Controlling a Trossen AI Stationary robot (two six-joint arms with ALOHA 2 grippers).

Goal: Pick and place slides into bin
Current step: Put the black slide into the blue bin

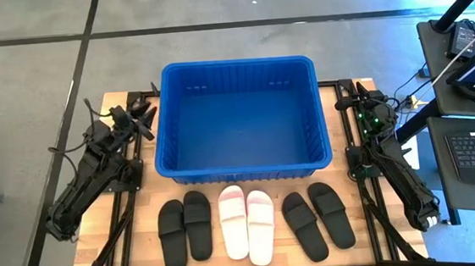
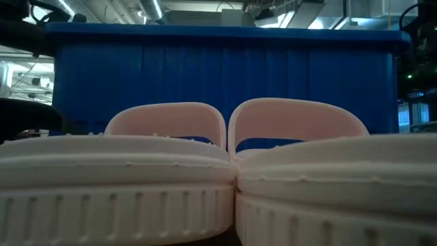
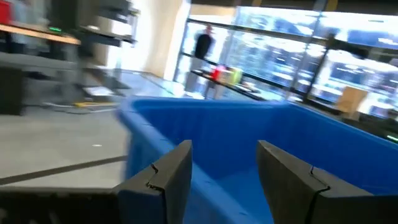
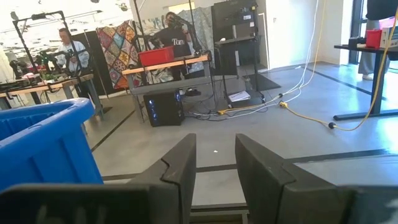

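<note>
In the left wrist view the left gripper [image 3: 224, 177] has its two dark fingers [image 3: 163, 180] parted with a clear gap between them; nothing sits in that gap and neither finger touches anything. Beyond the fingertips lies the blue wall and hollow of the bin [image 3: 348, 149]. The right gripper [image 4: 214, 171] shows a narrower gap between its fingers [image 4: 264, 174], slightly apart, with only bare floor seen through it and nothing held or touched; the bin's corner stands off to one side of them.

From above, the left gripper [image 1: 141, 119] hangs just off the bin's 9 o'clock side, near its far corner, with the left arm stretching back toward 7 o'clock of the table [image 1: 111, 249]. The right gripper [image 1: 350, 100] sits just off the bin's 3 o'clock side, its arm trailing toward 5 o'clock.

The bin [image 1: 241, 120] stands at the table's 12 o'clock half, its inside showing only blue floor. The slides [image 1: 247, 224] lie in a row at the bin's 6 o'clock, near its front wall: a black pair [image 1: 186, 230] at 7 o'clock, a pale pink-white pair in the middle, and a second black pair [image 1: 316, 218] at 5 o'clock, angled slightly. In the low view the pale pair [image 2: 218, 178] lies side by side, edges touching, straps arched up against the bin's blue wall [image 2: 225, 75] behind.
</note>
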